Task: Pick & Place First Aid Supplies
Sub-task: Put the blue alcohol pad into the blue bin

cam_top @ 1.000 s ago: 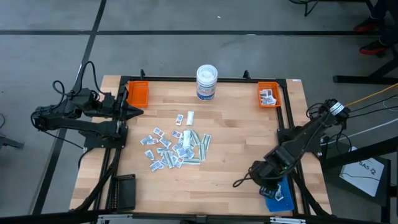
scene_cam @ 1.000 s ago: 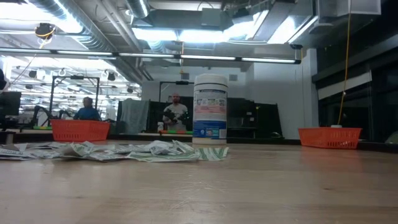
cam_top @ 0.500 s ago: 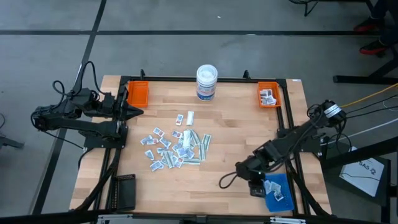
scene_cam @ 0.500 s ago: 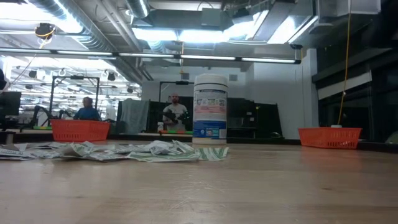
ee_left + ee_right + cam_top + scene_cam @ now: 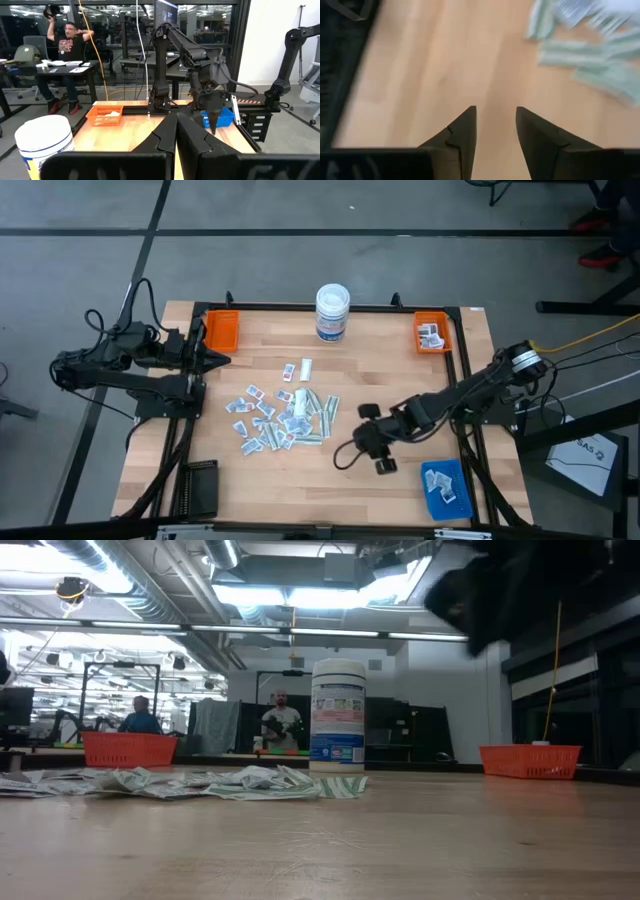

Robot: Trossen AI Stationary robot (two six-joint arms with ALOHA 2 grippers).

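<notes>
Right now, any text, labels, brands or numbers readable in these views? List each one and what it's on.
None reads clearly.
White round tub with blue label: print in blue and pink bands, too small to read.
Small white paper packets with blue-grey print: print too small.
Pale greenish strips: blurred.
White sheet on the floor by the table's right side: dark lettering, not legible.
Packets in the orange tray and the blue tray: unreadable.

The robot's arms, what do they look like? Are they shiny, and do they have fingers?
Both arms are black and jointed, not shiny, with thin black cables looping along them. The left gripper and right gripper each end in two flat, dark, pointed fingers. The right arm has a pale ring near its base.
</notes>
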